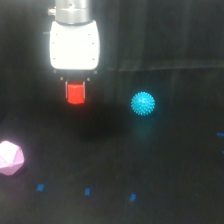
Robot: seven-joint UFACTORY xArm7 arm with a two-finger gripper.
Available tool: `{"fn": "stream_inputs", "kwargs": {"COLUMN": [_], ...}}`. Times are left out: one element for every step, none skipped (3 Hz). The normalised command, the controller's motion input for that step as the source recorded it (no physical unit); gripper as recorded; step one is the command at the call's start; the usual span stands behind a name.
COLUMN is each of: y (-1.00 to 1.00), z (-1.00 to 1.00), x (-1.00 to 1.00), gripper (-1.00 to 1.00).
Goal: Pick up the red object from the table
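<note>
On my feed the black table [165, 165] fills nearly the whole frame, dark and matte. Next in size is the arm's white housing [74, 45], hanging in the upper part of the view toward the exterior view's left, glaring bright under the light. Below it sits the claw [76, 93], and I read it as clamped on the red object [76, 94]: the short red-orange block sits directly under the housing with dark fingers against its sides, though the fingers themselves are hard to make out against the black. I cannot say for certain whether the block rests on the table or hangs just above it; a soft shadow lies below it.

At the exterior view's far left edge, lower down, a pink faceted polyhedron [10, 158] rests on the table. To the right of the red object, well apart from it, sits a cyan spiky ball [143, 103]. Smallest of all, a few blue marks [87, 191] dot the near part of the table.
</note>
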Motion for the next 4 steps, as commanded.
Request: {"fn": "stream_inputs", "kwargs": {"y": [0.43, -0.40, 0.17, -1.00], "z": [-0.09, 0.52, 0.13, -0.10], "x": [0.01, -0.08, -0.06, -0.44], "gripper": [-0.98, -1.00, -0.67, -0.84]}}
